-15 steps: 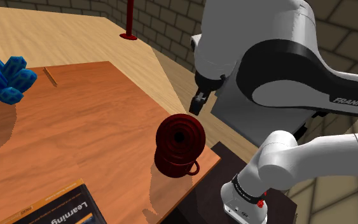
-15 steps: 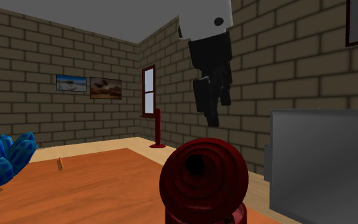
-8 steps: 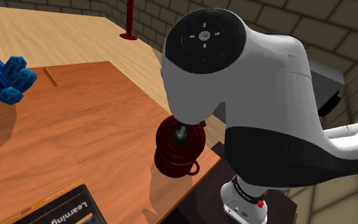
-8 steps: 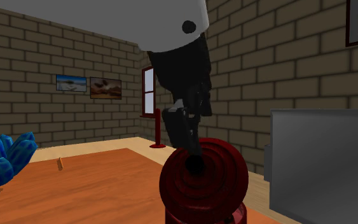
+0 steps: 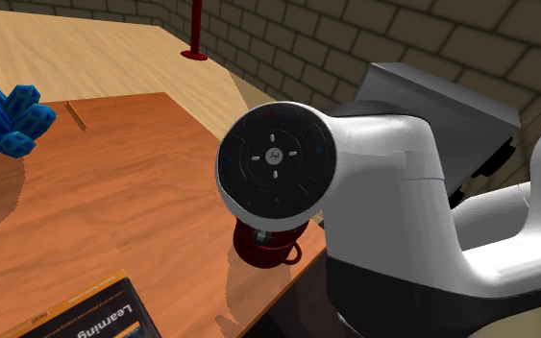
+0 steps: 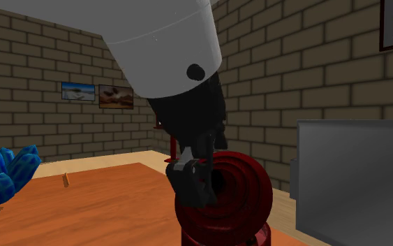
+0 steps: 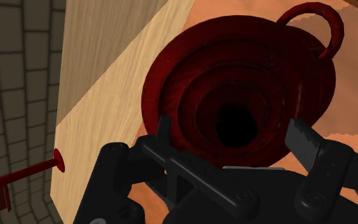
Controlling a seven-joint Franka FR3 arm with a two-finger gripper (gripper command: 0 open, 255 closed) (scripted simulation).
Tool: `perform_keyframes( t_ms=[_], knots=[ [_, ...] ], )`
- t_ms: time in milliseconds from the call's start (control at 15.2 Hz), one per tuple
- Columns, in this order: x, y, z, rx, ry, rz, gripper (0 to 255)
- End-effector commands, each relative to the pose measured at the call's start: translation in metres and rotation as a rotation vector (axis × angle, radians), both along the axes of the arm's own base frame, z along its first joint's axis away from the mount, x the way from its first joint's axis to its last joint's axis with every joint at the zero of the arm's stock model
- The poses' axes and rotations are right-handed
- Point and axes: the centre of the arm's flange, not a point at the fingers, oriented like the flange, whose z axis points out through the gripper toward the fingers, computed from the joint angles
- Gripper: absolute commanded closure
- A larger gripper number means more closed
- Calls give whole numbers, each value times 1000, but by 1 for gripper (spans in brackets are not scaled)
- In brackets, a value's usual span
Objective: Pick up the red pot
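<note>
My fingers (image 7: 165, 132) stand wide apart, one on each side of the red pot (image 7: 247, 70), and nothing is clasped between them. The pot's dark mouth lies between the two tips, with its ribbed rings spreading out around it. The tips sit very close to the top of the pot, but I cannot quite tell whether either one touches it.

In the second exterior view my fingers (image 6: 189, 183) hang low in front of the red pot (image 6: 247, 192), against its ribbed upper part.

In the shoulder view my white arm (image 5: 374, 192) covers most of the red pot (image 5: 261, 252). Its base and ring handle (image 5: 292, 253) show just under the arm's round dark joint. The pot stands on the table (image 5: 114, 192), an orange-brown wooden top, close to the corner nearest my stand.

Well apart from the pot, a blue faceted thing (image 5: 4, 120) sits at the shoulder view's left edge, with a thin stick (image 5: 76, 116) just beside it. A book (image 5: 86, 312) lies at that view's bottom edge. Beyond the table a red pole (image 5: 196, 29) stands on the pale floor by the brick wall. A grey box (image 6: 355, 182) stands at the second exterior view's right.
</note>
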Motion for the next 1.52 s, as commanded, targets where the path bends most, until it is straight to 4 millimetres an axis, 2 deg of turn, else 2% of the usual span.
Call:
perform_keyframes(
  t_ms=[0,66,132,726,1452],
  knots=[
    [-1,2,-10,0,0,0,0],
    [-1,2,-10,0,0,0,0],
    [0,2,-10,0,0,0,255],
    [-1,2,-10,0,0,0,255],
    [-1,2,48,0,0,0,255]
  ],
)
